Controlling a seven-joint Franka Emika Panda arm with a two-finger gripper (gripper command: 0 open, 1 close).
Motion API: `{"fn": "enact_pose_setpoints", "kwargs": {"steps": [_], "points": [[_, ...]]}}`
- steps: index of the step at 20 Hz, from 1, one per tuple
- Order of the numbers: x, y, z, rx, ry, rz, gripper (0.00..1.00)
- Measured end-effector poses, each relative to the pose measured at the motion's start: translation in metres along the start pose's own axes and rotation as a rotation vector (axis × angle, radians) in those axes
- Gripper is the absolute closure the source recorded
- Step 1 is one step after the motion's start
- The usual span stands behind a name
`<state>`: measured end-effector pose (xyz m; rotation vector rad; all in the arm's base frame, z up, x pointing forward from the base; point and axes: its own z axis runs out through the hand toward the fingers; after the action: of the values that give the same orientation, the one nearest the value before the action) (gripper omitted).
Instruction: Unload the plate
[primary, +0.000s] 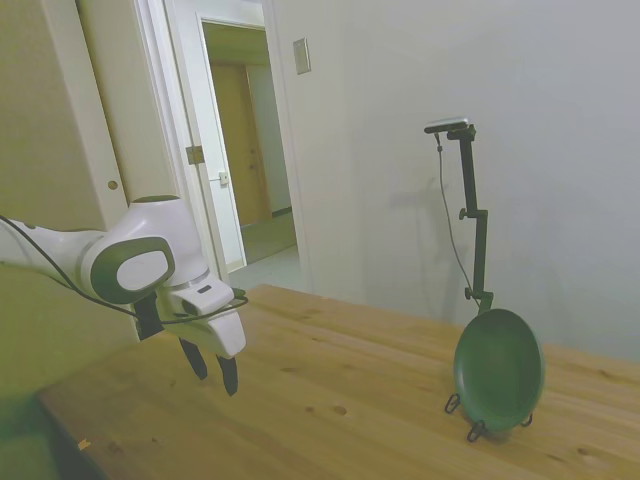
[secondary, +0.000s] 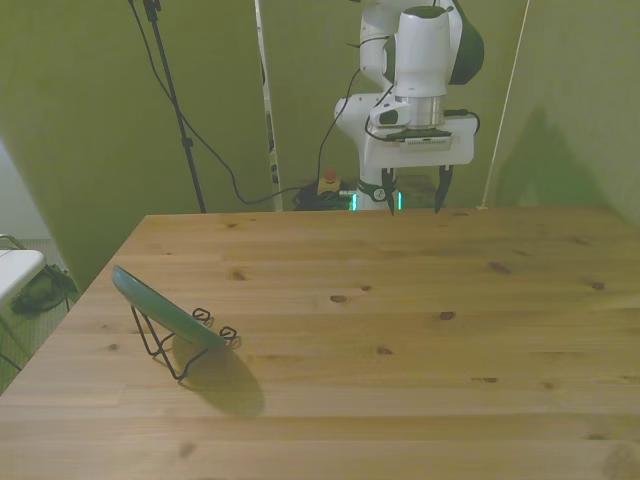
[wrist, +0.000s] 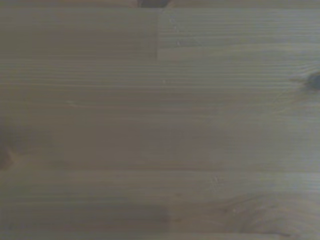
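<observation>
Near the table's corner at the front view's left, the plate leans tilted on edge in a black wire stand (face angled upward). Well apart, the gripper hovers with fingers spread, empty.

The arm is showing rounded white shells with dark grey joint caps. Black cables are trailing along it. The gripper is wearing a white boxy body and two black fingers.
</observation>
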<state>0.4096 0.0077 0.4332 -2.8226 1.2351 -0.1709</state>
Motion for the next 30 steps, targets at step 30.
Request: {"fn": "enact_pose_setpoints", "kwargs": {"steps": [30], "points": [[0.304,0.134,-0.135,0.035,0.16,0.206,0.0]]}}
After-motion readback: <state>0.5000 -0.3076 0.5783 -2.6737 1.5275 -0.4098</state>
